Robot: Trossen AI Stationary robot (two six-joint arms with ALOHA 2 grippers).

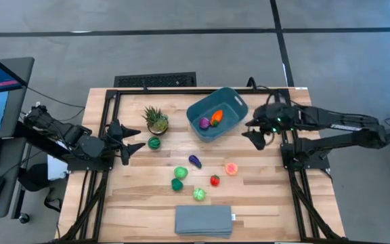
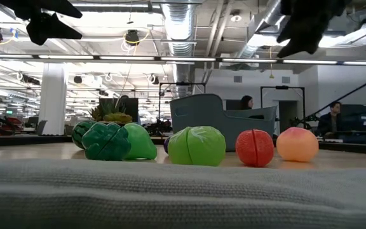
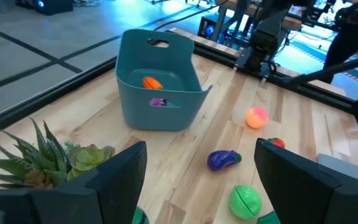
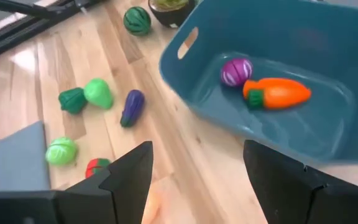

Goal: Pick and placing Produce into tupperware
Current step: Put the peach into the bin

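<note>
The teal tupperware bin [image 1: 217, 113] stands at the table's far middle, holding an orange carrot [image 4: 277, 92] and a purple toy [image 4: 236, 71]. On the wood lie a striped dark green melon [image 1: 154, 143], a purple eggplant [image 1: 195, 161], a green pear [image 1: 181, 173], a dark green toy [image 1: 177, 184], a light green cabbage [image 1: 200, 194], a red tomato [image 1: 214, 180] and a pink-orange peach [image 1: 231, 169]. My left gripper [image 1: 131, 139] hangs open at the left side, near the melon. My right gripper [image 1: 253, 131] hangs open just right of the bin.
A spiky green potted plant [image 1: 156, 120] stands left of the bin, close to my left gripper. A flat grey slab [image 1: 203, 221] lies at the near edge. A black frame runs along the table's sides and far edge. Bare wood lies between the peach and the right frame.
</note>
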